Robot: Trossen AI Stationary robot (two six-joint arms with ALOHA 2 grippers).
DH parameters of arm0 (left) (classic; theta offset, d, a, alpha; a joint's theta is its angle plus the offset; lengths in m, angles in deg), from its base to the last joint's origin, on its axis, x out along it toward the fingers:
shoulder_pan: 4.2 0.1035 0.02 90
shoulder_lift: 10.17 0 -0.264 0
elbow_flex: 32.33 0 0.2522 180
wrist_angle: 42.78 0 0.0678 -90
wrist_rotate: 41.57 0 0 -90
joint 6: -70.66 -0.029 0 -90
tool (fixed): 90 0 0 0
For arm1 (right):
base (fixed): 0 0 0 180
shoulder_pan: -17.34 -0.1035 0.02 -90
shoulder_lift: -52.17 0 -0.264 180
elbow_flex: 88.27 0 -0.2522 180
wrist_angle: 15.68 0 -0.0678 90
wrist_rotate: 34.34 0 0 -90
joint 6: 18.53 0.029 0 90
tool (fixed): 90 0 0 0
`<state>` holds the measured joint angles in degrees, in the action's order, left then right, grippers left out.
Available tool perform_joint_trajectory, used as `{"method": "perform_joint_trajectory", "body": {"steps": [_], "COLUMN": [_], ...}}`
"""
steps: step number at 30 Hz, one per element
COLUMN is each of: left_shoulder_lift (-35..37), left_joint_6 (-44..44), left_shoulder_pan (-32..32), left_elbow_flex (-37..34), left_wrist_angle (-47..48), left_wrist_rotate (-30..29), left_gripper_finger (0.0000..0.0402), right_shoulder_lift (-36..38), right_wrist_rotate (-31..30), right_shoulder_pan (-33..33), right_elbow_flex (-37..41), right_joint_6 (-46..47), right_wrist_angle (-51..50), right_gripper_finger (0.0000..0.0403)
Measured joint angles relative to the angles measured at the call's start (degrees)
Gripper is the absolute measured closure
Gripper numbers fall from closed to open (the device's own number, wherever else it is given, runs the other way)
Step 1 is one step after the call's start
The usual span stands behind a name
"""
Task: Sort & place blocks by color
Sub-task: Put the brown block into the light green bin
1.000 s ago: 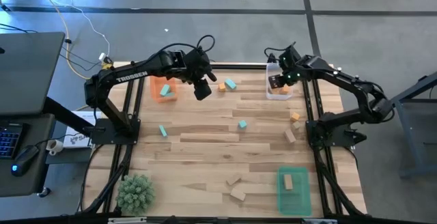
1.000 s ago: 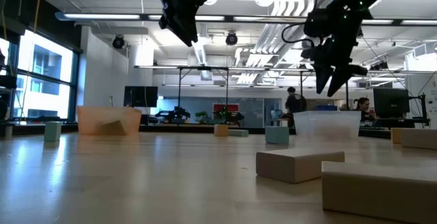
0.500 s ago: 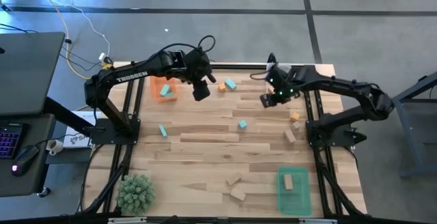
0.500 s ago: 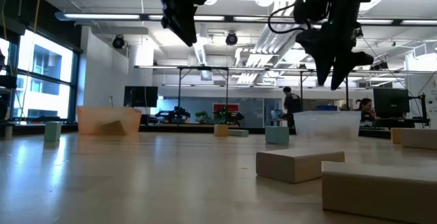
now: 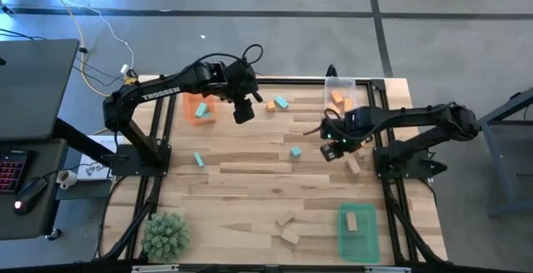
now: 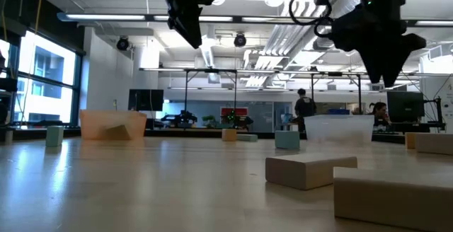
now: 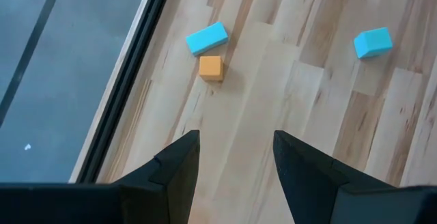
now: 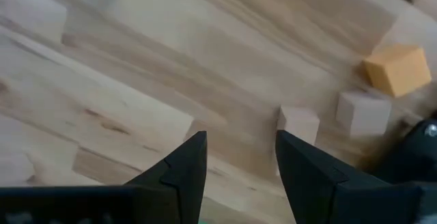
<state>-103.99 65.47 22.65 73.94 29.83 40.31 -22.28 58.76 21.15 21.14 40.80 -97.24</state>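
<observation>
My left gripper (image 5: pixel 243 115) hangs open above the table's far part. Past its fingers (image 7: pixel 235 138) lie a teal block (image 7: pixel 207 37), an orange block (image 7: pixel 211 67) and a second teal block (image 7: pixel 373 42), all flat on the wood. My right gripper (image 5: pixel 331 150) is open and empty over the right half. Beyond it (image 8: pixel 239 138) rest two tan blocks (image 8: pixel 298 123) (image 8: pixel 362 111) and an orange block (image 8: pixel 398 68). Three more orange blocks lie in the clear tray (image 5: pixel 343 113). More tan blocks (image 5: pixel 288 228) sit near the front.
An orange tray (image 5: pixel 200 108) stands at the far left. A green tray (image 5: pixel 358 238) at the near right holds a tan block (image 5: pixel 351 221). A spiky green plant (image 5: pixel 165 233) sits at the near left corner. A teal block (image 5: pixel 199 159) lies left of centre.
My right gripper has swung from above the clear tray toward the table's near edge and slightly left, and now hangs over the wood beside the tan blocks. The orange blocks in the clear tray have come fully into sight.
</observation>
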Motion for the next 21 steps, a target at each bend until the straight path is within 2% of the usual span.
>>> {"method": "perform_joint_trajectory", "body": {"steps": [6, 11, 15, 21], "left_shoulder_lift": [0.0, 0.0, 0.0, 0.0], "left_joint_6": [0.0, 0.0, 0.1, 0.3], "left_shoulder_pan": [-0.5, -1.4, -2.2, -2.7], "left_elbow_flex": [0.0, 0.0, 0.0, 0.0], "left_wrist_angle": [0.0, 0.0, 0.0, 0.0], "left_wrist_rotate": [0.1, 0.1, 0.1, 0.2], "left_gripper_finger": [0.0229, 0.0229, 0.0229, 0.0229], "right_shoulder_lift": [0.0, 0.0, 0.0, 0.0], "right_wrist_rotate": [-3.3, -3.7, -2.8, -1.9], "right_shoulder_pan": [-6.2, -9.5, -11.4, -13.0], "right_elbow_flex": [0.0, 0.3, 3.9, 10.0], "right_joint_6": [6.5, 10.4, 14.3, 18.8], "right_wrist_angle": [-4.1, -6.6, -6.2, -2.8], "right_gripper_finger": [0.0234, 0.0204, 0.0187, 0.0185]}}
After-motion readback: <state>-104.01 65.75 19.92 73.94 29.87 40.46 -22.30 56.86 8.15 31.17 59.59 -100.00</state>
